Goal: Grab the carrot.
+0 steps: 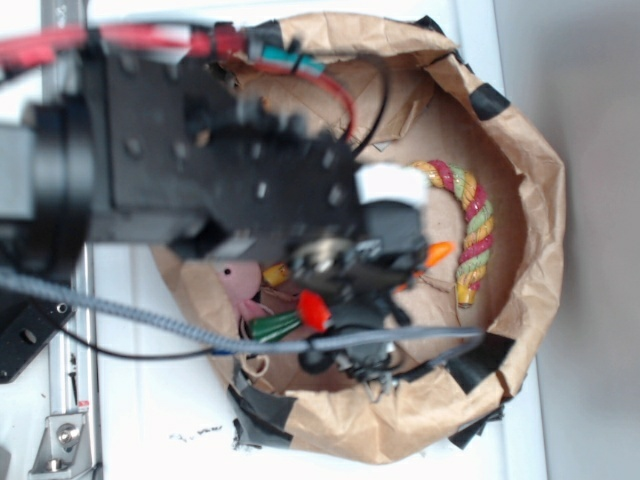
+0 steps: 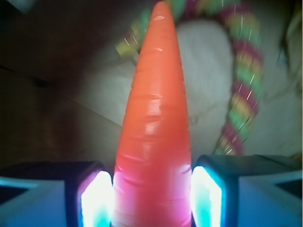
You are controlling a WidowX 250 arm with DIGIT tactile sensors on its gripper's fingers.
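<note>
At the bottom centre of the wrist view, the gripper [image 2: 152,198] is pinching the wide end of the carrot [image 2: 155,123], its tip pointing up toward the striped rope [image 2: 244,75].

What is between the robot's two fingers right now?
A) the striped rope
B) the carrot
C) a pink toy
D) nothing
B: in the wrist view the carrot fills the gap of the gripper, a finger against each side, while the rope lies beyond.

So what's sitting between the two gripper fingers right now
The carrot. In the wrist view its wide end fills the gap between the gripper fingers, tip pointing toward the striped rope.
</note>
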